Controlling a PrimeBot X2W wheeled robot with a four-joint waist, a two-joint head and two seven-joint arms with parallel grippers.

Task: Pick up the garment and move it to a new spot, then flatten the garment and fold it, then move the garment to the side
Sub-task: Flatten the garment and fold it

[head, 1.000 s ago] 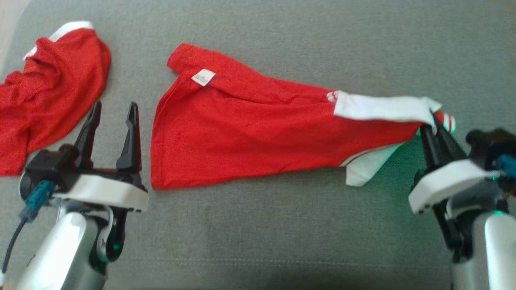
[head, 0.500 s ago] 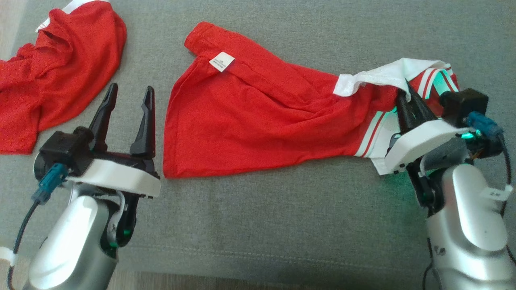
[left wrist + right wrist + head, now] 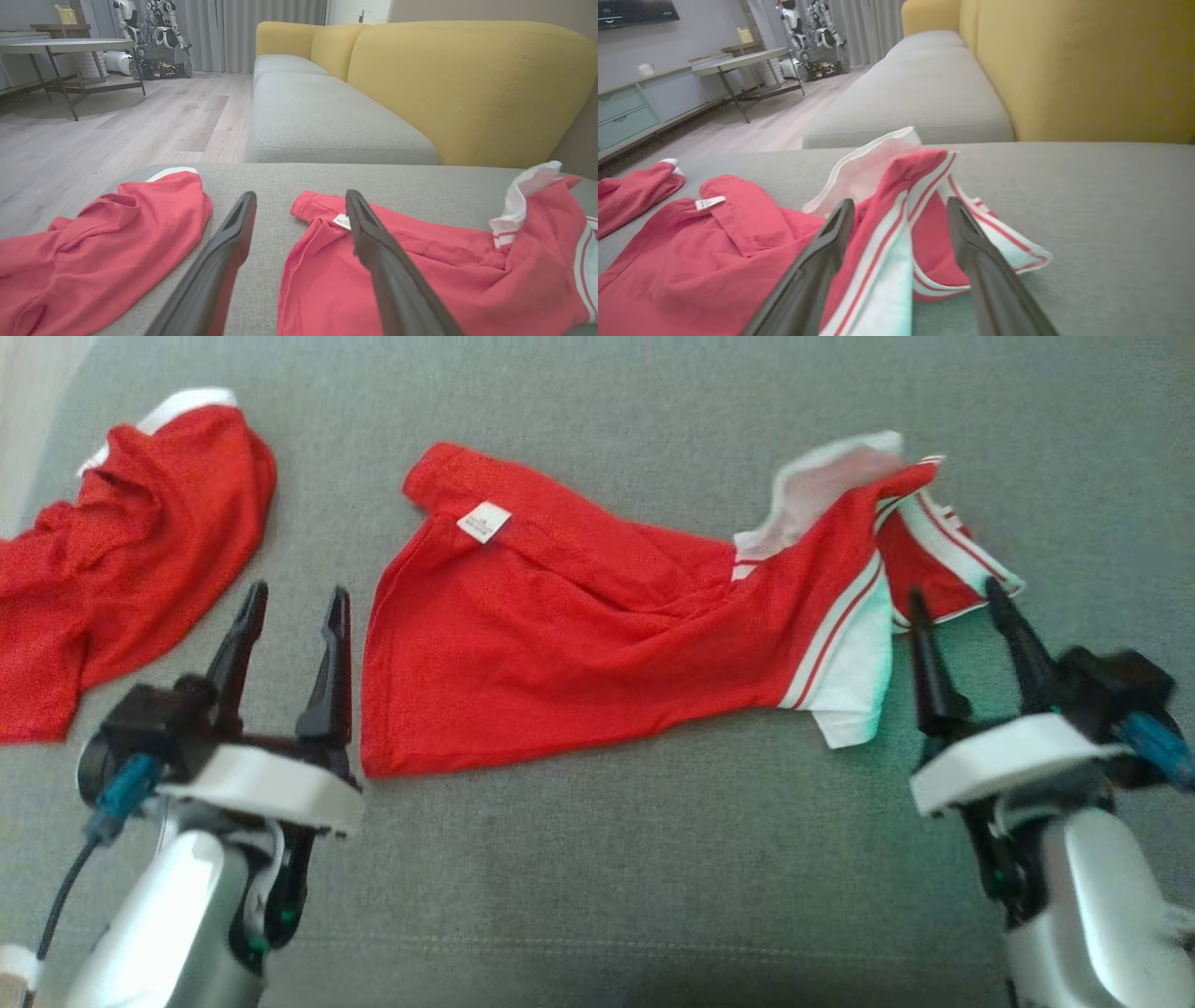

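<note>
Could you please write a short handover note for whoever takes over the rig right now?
Left claw: open, empty, beside the left edge of the garment.
Right claw: open, empty, at the garment's striped right end.
The garment, red with white trim, lies on the grey cushion. Its right end is bunched and turned up. A second red garment lies apart, further left.
Done: garment is down on the cushion, not held.
Left: flatten it, fold it, move it aside.
</note>
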